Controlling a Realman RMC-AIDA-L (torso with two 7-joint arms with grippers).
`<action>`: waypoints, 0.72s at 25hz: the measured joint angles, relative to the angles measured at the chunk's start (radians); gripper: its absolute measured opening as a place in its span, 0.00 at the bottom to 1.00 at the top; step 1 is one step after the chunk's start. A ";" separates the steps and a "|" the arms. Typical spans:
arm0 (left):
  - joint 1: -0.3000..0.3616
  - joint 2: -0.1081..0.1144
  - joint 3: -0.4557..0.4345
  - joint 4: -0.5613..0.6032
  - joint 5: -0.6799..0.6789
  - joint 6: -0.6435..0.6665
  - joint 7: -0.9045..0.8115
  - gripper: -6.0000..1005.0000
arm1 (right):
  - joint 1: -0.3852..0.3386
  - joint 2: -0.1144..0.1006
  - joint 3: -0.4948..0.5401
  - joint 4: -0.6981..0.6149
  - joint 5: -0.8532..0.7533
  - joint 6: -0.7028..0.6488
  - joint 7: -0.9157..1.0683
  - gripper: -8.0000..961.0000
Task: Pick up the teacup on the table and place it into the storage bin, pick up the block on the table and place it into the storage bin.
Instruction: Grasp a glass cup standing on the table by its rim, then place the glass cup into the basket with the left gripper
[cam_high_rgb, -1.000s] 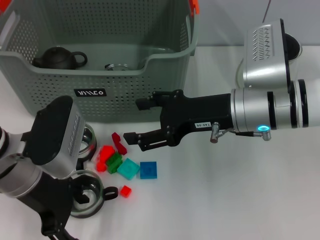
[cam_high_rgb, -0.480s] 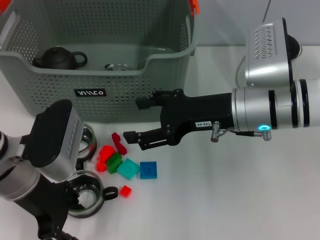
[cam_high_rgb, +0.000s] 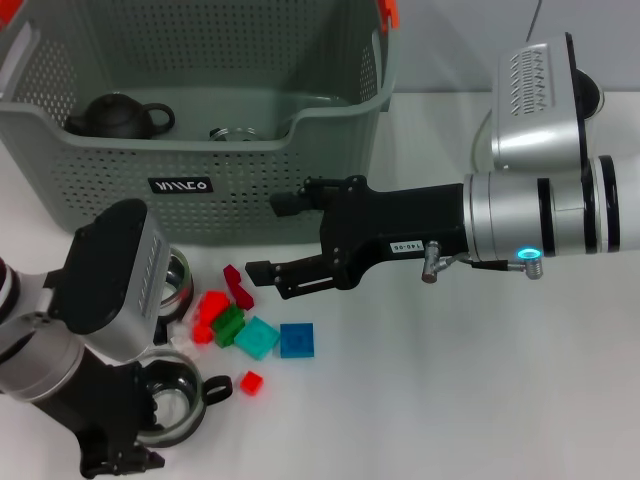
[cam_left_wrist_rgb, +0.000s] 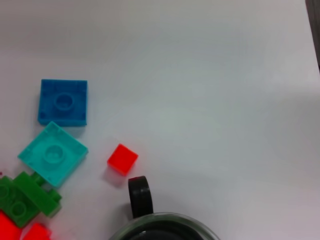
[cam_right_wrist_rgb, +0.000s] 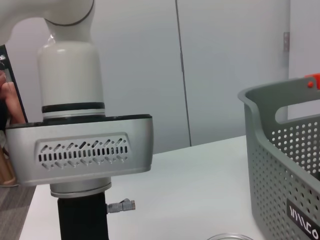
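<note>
Left gripper (cam_high_rgb: 135, 440): your arm sat low over the glass teacup (cam_high_rgb: 172, 405) near the table's front edge; its fingers stood about half open; you could not tell whether they were moving.
Right gripper (cam_high_rgb: 275, 240): you had its fingers spread apart and holding nothing, just before the storage bin (cam_high_rgb: 250, 175).
Teacup: on the table, its black handle (cam_left_wrist_rgb: 139, 196) near a small red block (cam_left_wrist_rgb: 122, 159).
Blocks: blue block (cam_high_rgb: 296, 340) and teal block (cam_high_rgb: 257, 337) side by side, before the bin.
Bin: a dark teapot (cam_high_rgb: 118, 116) lay inside.
</note>
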 joint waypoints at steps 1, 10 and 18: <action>-0.001 0.000 -0.002 -0.002 0.000 -0.001 -0.002 0.46 | 0.000 0.000 0.000 -0.001 0.000 0.000 0.000 0.96; 0.000 0.000 -0.001 -0.001 -0.002 0.006 -0.005 0.11 | -0.005 0.000 -0.002 -0.004 0.000 -0.006 -0.001 0.96; -0.020 0.003 -0.080 0.021 -0.079 0.108 -0.006 0.06 | -0.010 -0.005 0.012 -0.004 -0.004 -0.018 -0.004 0.96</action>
